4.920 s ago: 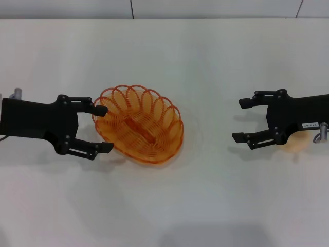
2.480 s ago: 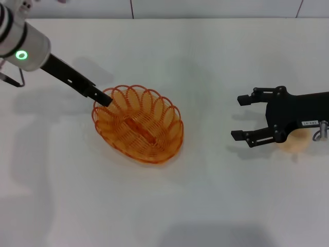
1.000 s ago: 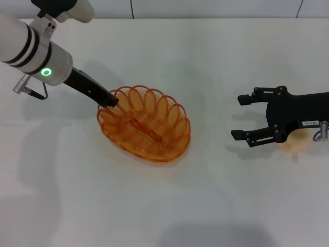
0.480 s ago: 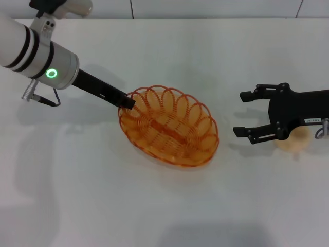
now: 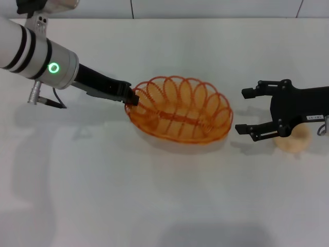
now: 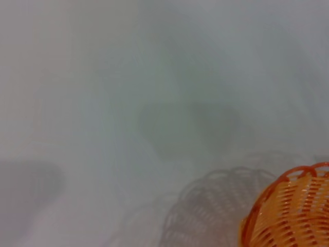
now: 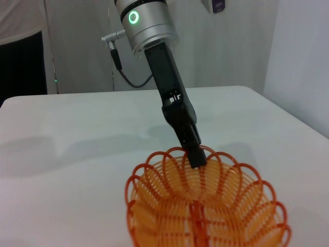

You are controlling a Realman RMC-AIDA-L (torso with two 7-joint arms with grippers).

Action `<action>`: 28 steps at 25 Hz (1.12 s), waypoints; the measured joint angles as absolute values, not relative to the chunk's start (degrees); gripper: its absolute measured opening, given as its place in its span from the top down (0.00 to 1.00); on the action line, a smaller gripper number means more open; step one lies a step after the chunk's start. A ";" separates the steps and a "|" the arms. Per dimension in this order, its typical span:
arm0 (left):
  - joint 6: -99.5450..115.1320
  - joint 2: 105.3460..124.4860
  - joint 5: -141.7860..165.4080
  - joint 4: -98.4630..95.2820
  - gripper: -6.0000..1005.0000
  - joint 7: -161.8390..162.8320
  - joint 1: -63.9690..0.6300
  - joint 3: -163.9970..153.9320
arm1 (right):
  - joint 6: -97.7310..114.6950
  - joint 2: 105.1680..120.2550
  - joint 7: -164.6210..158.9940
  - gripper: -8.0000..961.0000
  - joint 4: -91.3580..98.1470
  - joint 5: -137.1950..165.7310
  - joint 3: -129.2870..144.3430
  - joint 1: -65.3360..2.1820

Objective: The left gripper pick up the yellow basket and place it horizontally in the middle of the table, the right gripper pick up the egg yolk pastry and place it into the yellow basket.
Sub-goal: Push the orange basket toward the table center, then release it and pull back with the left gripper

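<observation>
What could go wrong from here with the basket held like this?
The left pincer grips the basket only by one rim loop, so it could slip or swing. The basket's far end sits close to the open right pincer and might bump it. The pastry lies half hidden under that arm, awkward to reach.

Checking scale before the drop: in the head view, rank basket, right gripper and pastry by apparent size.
1. basket, widest by far.
2. right gripper, open, clearly smaller than the basket.
3. pastry, smallest, though partly hidden under that gripper, so its full size is unsure.

The left gripper grips the basket's rim.
</observation>
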State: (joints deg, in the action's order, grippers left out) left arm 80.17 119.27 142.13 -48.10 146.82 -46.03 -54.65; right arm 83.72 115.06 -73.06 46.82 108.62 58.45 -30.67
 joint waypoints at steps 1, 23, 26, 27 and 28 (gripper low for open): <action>80.04 119.28 141.73 -48.03 0.92 148.03 -46.00 -54.66 | 83.72 115.06 -73.06 0.09 46.82 108.62 58.45 -30.67; 74.43 119.39 139.42 -44.32 0.92 165.53 -46.05 -64.96 | 87.72 115.10 -71.38 0.09 50.46 109.09 58.62 -29.32; 73.84 119.42 138.99 -44.13 0.91 165.67 -46.05 -64.98 | 87.85 115.05 -71.34 0.09 50.46 109.09 58.62 -29.33; 73.74 119.42 138.70 -44.02 0.91 165.67 -46.08 -64.99 | 87.88 115.05 -71.29 0.09 50.47 109.09 58.62 -29.33; 73.72 119.36 138.20 -43.78 0.91 165.63 -46.19 -65.00 | 87.90 115.05 -71.21 0.09 50.46 109.09 58.62 -29.32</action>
